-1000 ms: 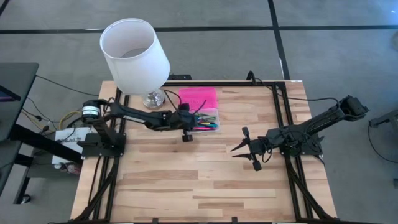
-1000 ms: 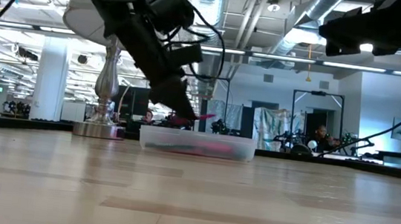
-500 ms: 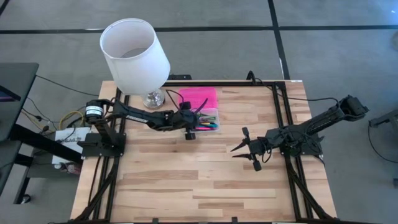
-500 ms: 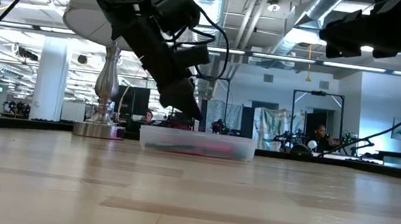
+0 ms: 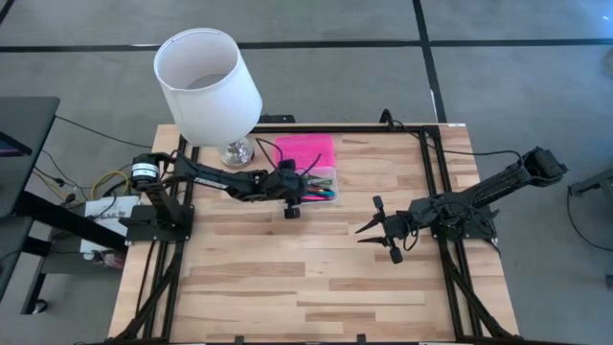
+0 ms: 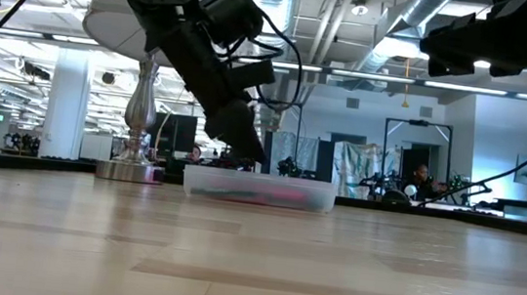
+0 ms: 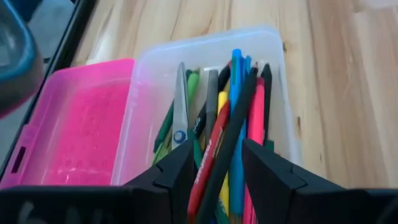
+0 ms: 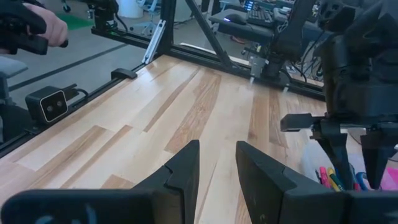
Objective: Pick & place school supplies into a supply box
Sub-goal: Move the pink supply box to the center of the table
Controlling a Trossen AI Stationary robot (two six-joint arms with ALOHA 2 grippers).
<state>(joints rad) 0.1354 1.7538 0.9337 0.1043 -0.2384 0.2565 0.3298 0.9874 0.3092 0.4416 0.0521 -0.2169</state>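
Observation:
The supply box stands at the table's far middle, its clear base (image 5: pixel 324 184) next to its open pink lid (image 5: pixel 306 151). Pens and pencils in several colours and small scissors (image 7: pixel 180 112) lie inside the base (image 7: pixel 273 43). My left gripper (image 7: pixel 217 171) hangs open just above the box's near-left end (image 6: pixel 248 156), slanting down. A black pen (image 7: pixel 233 130) and a red one run up between its fingers. My right gripper (image 5: pixel 369 230) waits open above the table, right of middle, with nothing between its fingers (image 8: pixel 217 168).
A lamp with a white shade (image 5: pixel 206 81) and a metal foot (image 5: pixel 235 151) stands just left of the box. Black frame rails (image 5: pixel 436 182) run along the table's sides. A person's hand (image 8: pixel 53 25) shows beyond the table. Bare wood (image 5: pixel 287 278) fills the near half.
My left gripper has let go of a pink-red pen. In the low view the pen's end stuck out past its fingertips above the box a second ago and has since dropped into the box. The gripper has stayed over the box.

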